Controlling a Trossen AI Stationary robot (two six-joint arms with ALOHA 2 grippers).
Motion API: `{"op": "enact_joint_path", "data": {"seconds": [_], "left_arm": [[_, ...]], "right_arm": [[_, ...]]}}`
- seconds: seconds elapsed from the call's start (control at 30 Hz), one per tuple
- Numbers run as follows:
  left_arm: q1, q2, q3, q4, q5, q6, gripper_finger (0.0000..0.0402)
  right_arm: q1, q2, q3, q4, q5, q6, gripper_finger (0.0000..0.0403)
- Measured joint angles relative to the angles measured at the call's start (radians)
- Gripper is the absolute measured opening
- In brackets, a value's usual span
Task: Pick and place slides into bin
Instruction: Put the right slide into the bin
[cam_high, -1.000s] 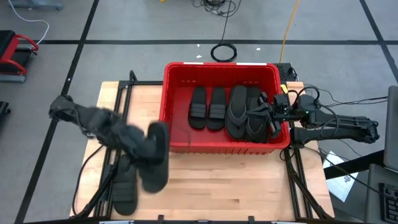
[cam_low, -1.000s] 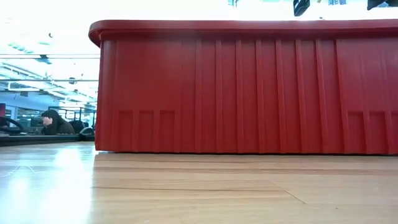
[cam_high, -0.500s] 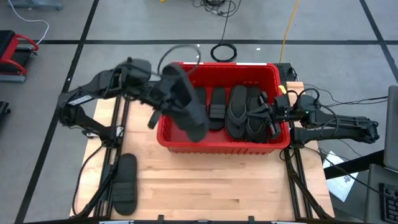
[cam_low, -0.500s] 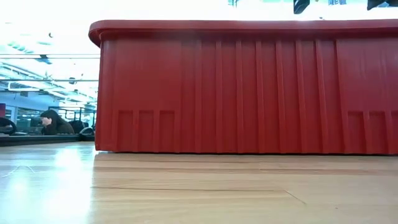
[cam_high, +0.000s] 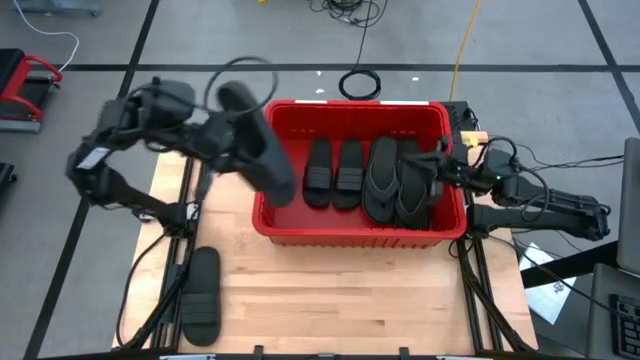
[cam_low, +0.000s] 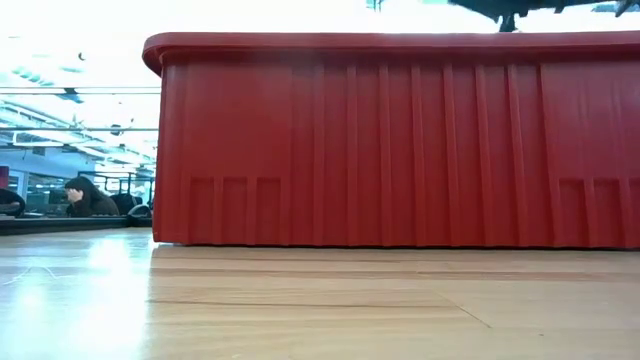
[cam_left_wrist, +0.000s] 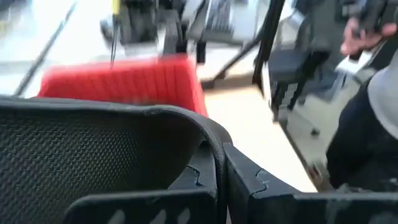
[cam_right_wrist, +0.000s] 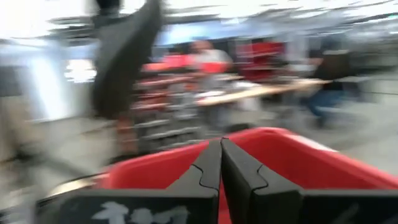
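The red bin (cam_high: 352, 112) stands on the wooden table and holds two ribbed-strap slides (cam_high: 333, 170) and two flip-flops (cam_high: 396, 180), all lying flat on its floor. My left gripper (cam_high: 222, 138), raised beside the bin's left rim, is shut on another black slide (cam_high: 262, 150), which also shows in the right wrist view (cam_right_wrist: 124, 56). One more slide (cam_high: 200, 296) lies flat on the table at the near left. My right gripper (cam_high: 441, 170) is shut with nothing in it at the bin's right rim. My left gripper holds the slide by a thin edge (cam_left_wrist: 214, 146) pinched between its fingers (cam_left_wrist: 249, 183); the slide's textured sole (cam_left_wrist: 93, 149) covers the rest of the contact. The fingers come from the table's left, slanting down. The slide hangs tilted, lifted clear, over the bin's left rim.
The bin's ribbed near wall (cam_low: 400, 140) fills the low view. Bare table lies in front of the bin (cam_high: 350, 290). A cable coil (cam_high: 358, 84) lies on the floor behind the bin. People show in the room beyond (cam_low: 85, 197).
My left gripper has risen from low over the table's near left and swung with the slide toward the far edge and the bin. It rolled on the way, so the slide has turned about and now hangs over the bin's left rim. My right gripper has tipped a little.
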Motion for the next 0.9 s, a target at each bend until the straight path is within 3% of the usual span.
{"op": "enact_joint_path", "data": {"seconds": [0.1,0.17,0.33,0.47,0.6,0.73,0.83,0.9], "left_arm": [[-0.027,-0.105,-0.129,-0.021,-0.051,-0.027,0.0001],[-0.029,-0.182,-0.233,0.002,-0.073,-0.024,0.0001],[0.048,-0.359,-0.479,0.176,-0.084,0.024,0.0002],[0.16,-0.373,-0.593,0.355,0.06,0.048,0.0001],[0.272,-0.259,-0.583,0.435,0.159,0.068,0.0001],[0.335,-0.048,-0.511,0.431,0.3,0.119,0.0001],[0.335,0.125,-0.425,0.413,0.325,0.185,0.0001],[0.345,0.234,-0.342,0.38,0.406,0.221,0.0001]], "right_arm": [[-0.01,0.005,0.0,-0.023,0.226,-0.01,0.0004],[-0.02,0.012,0.0,-0.024,0.315,-0.03,0.0004],[-0.048,0.032,0.0,-0.055,0.355,-0.094,0.0004],[-0.056,0.052,-0.001,-0.033,0.355,0.004,0.0004],[-0.061,0.055,0.0,-0.002,0.369,-0.005,0.0004],[-0.087,0.056,-0.001,-0.014,0.486,0.051,0.0004],[-0.113,0.054,0.0,-0.01,0.481,0.046,0.0004],[-0.119,0.05,-0.001,-0.014,0.443,0.04,0.0004]]}}
